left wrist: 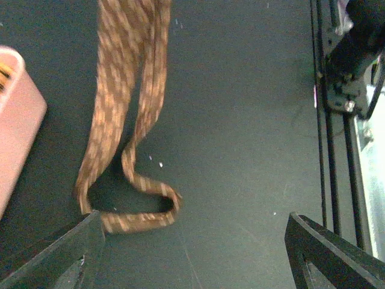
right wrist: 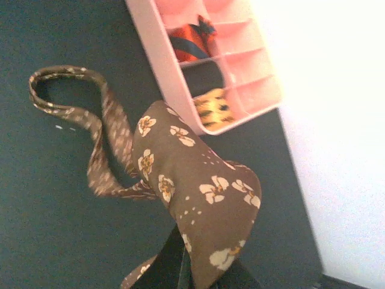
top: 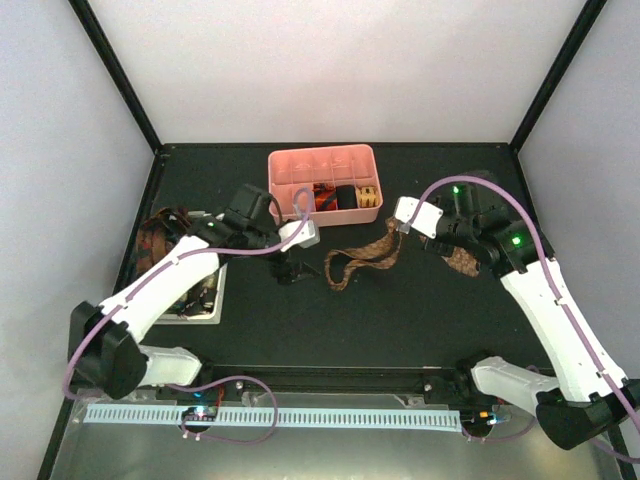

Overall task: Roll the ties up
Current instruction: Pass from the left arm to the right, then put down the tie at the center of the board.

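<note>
Now, with the right claw (right wrist: 201,276) clenched on the tie (right wrist: 192,192) at its wide end and the left claw (left wrist: 195,241) released over the looped tail, probably pull it straight before rolling.

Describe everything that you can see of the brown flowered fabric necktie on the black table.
The brown flowered fabric necktie is long, narrow and soft, printed with small cream flowers. It is unrolled. Its wide end is lifted and pinched in the shut right end effector; the narrow part lies on the black table, bent into a loose loop, near the pink compartmented plastic tray.
</note>
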